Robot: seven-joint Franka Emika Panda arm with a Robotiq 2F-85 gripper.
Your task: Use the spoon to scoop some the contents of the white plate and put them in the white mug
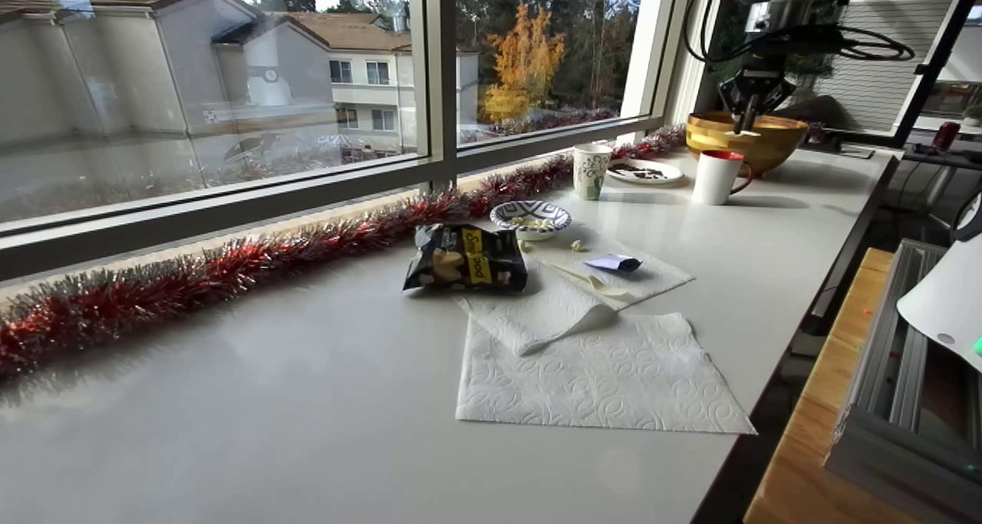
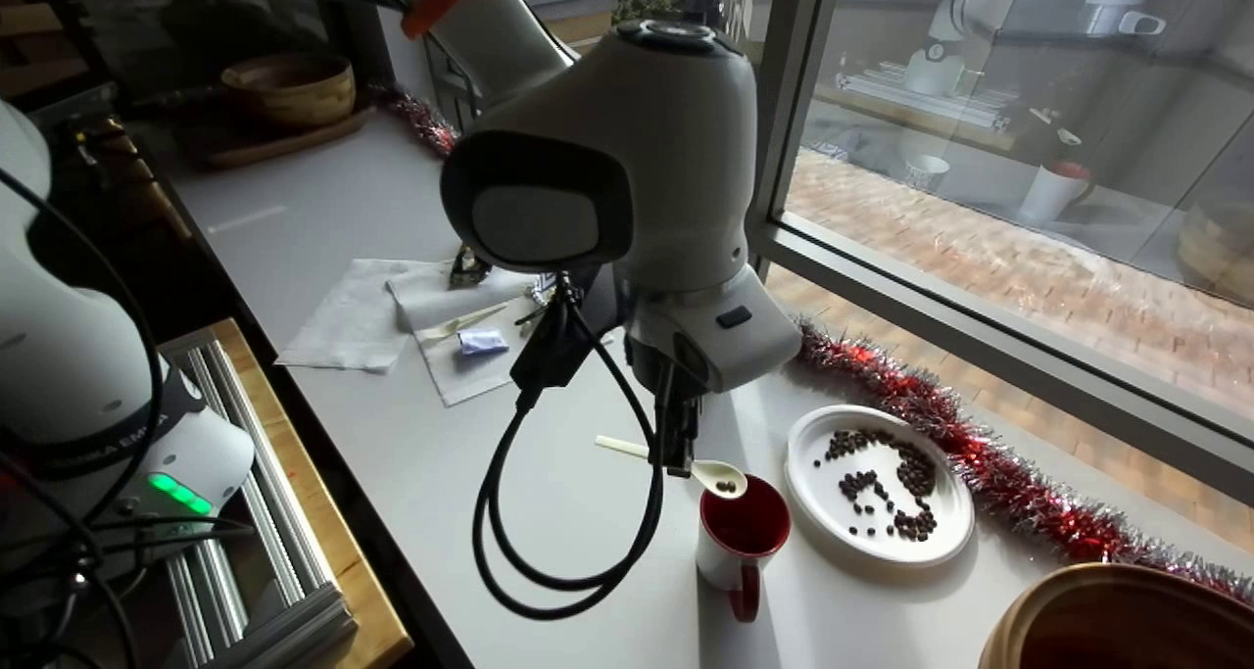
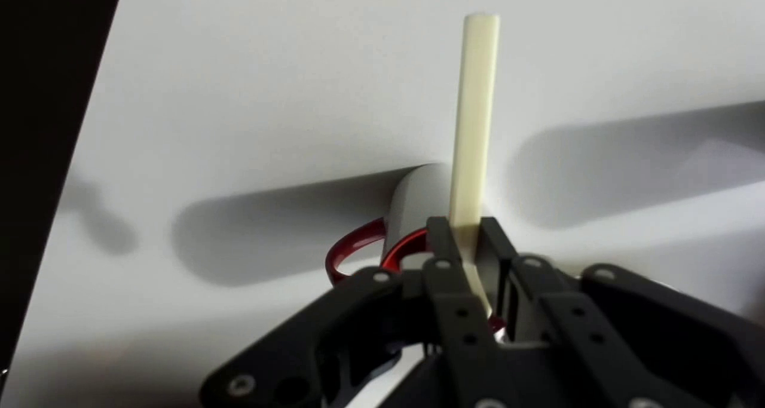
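Observation:
My gripper (image 2: 676,468) is shut on the handle of a cream spoon (image 3: 475,121), which is held above the table. The spoon's bowl (image 2: 713,475) carries a few dark bits (image 2: 726,487) and appears at or over the rim of the white mug (image 2: 720,558), which has a red inside and red handle. The mug stands upright and also shows in the wrist view (image 3: 415,196), partly hidden by the fingers. The white plate (image 2: 823,502) lies beside the mug with the contents (image 2: 916,473), dark bits spread over it. In an exterior view the gripper (image 1: 744,129) hangs before the wooden bowl.
A golden-brown wooden bowl (image 1: 786,142) stands behind the mug. A patterned paper cup (image 1: 591,173) stands by the plate. A patterned bowl (image 1: 566,219), a black snack bag (image 1: 464,259) and paper towels (image 1: 598,386) lie farther along the table. Red tinsel (image 2: 965,453) runs along the window.

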